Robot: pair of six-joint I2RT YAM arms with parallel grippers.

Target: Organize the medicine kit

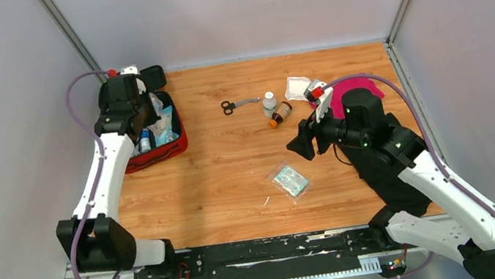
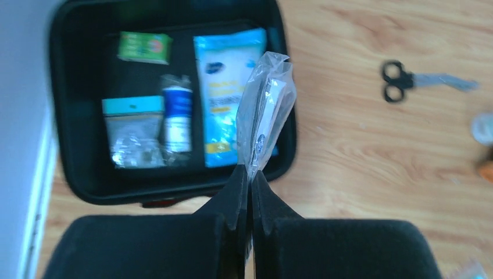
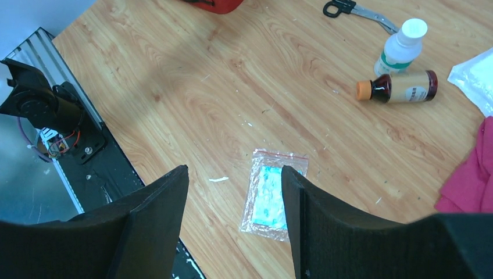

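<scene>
Medicine kit [image 2: 87, 187] below left hand [image 2: 250, 174] pinching clear packet [image 2: 264, 110]; right hand [image 3: 234, 172] spread, empty.

We find the right gripper [image 3: 234, 172] with its jaws standing well apart and nothing between them, above the table [image 3: 174, 75]. Below it, near the table's near edge, a clear zip bag [image 3: 273, 195] with teal contents lies flat. Farther in we record:
- a white bottle [image 3: 401, 52], upright
- an amber bottle [image 3: 401, 87] on its side just beside the white one
- scissors [image 3: 352, 8]

A white packet [image 3: 474, 72] and a magenta cloth [image 3: 468, 174] lie toward the right. A red sliver of the medicine kit [image 3: 215, 4] shows farthest in.
</scene>
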